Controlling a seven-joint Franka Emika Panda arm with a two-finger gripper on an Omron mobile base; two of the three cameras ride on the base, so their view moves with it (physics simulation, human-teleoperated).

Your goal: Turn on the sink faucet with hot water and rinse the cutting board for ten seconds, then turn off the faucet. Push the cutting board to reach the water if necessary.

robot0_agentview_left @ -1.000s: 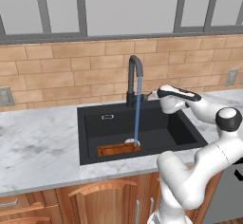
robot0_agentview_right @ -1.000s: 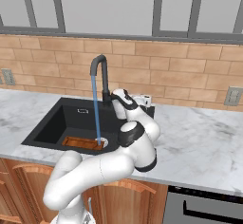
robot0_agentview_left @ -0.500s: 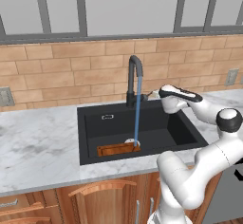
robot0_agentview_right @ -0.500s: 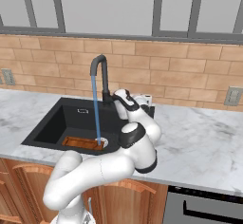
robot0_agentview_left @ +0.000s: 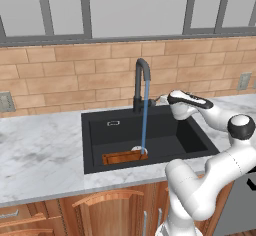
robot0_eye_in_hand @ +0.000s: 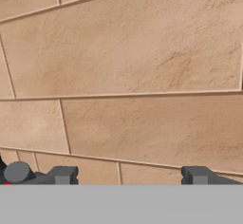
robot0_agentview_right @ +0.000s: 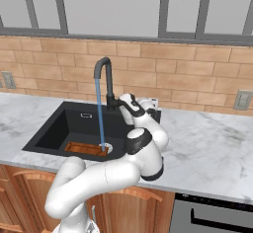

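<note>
Cutting board (robot0_agentview_left: pixel 123 157) lies flat at front of sink (robot0_agentview_left: pixel 170 136), around 6 o'clock from faucet (robot0_agentview_left: pixel 141 84). Water (robot0_agentview_left: pixel 144 117) hits its right end, beside white drain (robot0_agentview_left: pixel 138 150). Gripper (robot0_agentview_left: pixel 161 99) at faucet's 3 o'clock near the lever, jaws spread wide, holding nothing, facing brick wall (robot0_eye_in_hand: pixel 123 66).

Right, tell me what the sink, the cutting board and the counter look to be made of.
The sink: matte black, no shine, perhaps composite or coated metal; the render leaves it open. The cutting board: wood by its look, orange-brown with a darker rim. The counter: marble-like stone, pale grey-white with cloudy veining and a smooth finish.
</note>
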